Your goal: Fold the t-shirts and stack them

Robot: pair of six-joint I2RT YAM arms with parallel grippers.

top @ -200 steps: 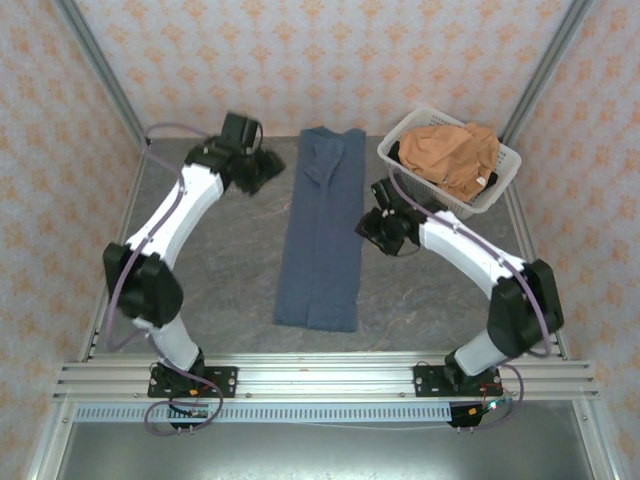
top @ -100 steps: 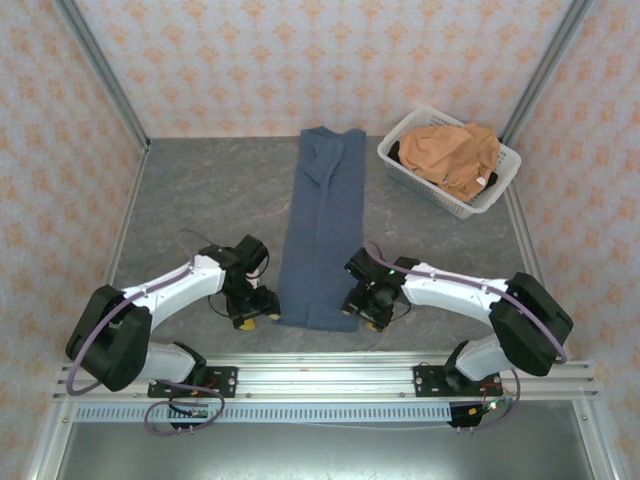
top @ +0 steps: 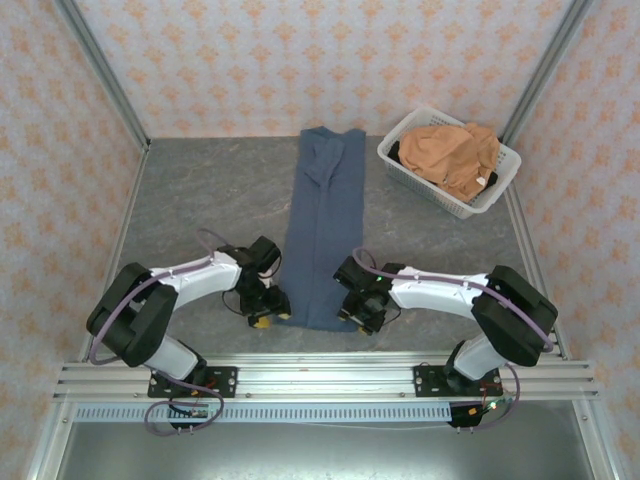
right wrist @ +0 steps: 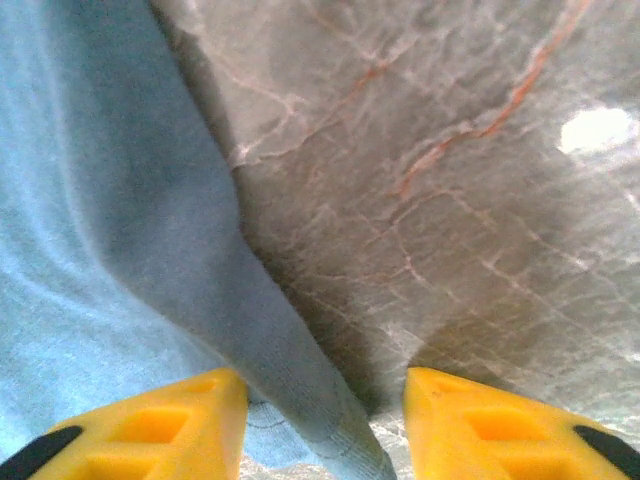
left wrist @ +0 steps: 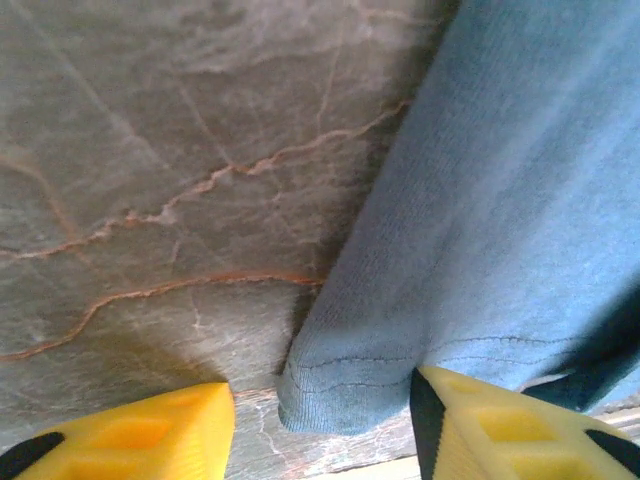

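Slate-blue cloth t-shirt: left pincer and right pincer are straddling its hem corners, open, empty. Pinching every layer is looking wise.

White lattice basket at far right corner of grey veined tabletop; orange-patterned walls around.

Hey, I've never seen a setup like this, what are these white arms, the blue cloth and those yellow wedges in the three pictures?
Two robot arms are bolted at the near edge of a grey table. The wide picture looks down from above and behind them; each close-up comes from a wrist camera, and the yellow wedges are gripper fingers. On the table lies a slate-blue t-shirt, folded into a long strip. An orange-tan t-shirt sits in a white basket. The left gripper and right gripper stand open at the strip's near corners, holding nothing.
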